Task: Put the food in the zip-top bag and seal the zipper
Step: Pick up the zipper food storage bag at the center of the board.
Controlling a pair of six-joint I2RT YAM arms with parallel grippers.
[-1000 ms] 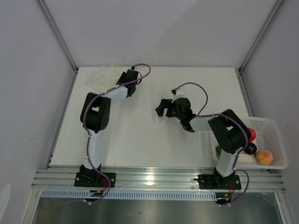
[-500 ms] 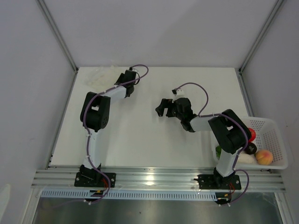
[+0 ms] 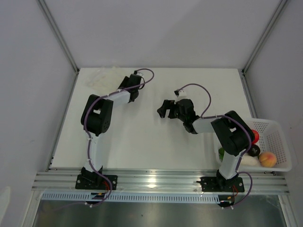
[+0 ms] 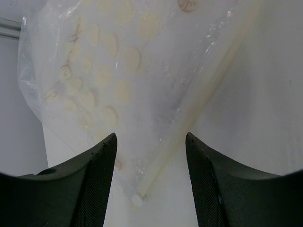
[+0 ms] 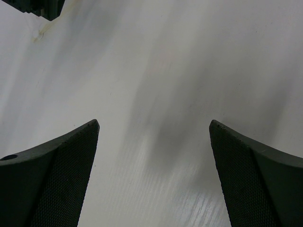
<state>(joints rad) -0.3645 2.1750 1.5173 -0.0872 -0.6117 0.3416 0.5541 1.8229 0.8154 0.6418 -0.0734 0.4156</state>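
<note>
Now the left gripper [image 4: 150, 137] has eased back slightly from the table's [image 3: 142, 142] far-left corner, fingers apart over the bag [image 4: 118, 71], clamping nothing. The right gripper [image 5: 154, 127] gapes mid-table. Food [image 3: 267, 159] waits in the basket [image 3: 279, 130] at the near-right edge, so the bag likely still needs grabbing.

Legible text, labels, brands, numbers: none. Faint reddish scribbles [image 4: 188, 4] on zip-top bag [image 4: 142, 71], at top edge and left side; too blurred to read.
</note>
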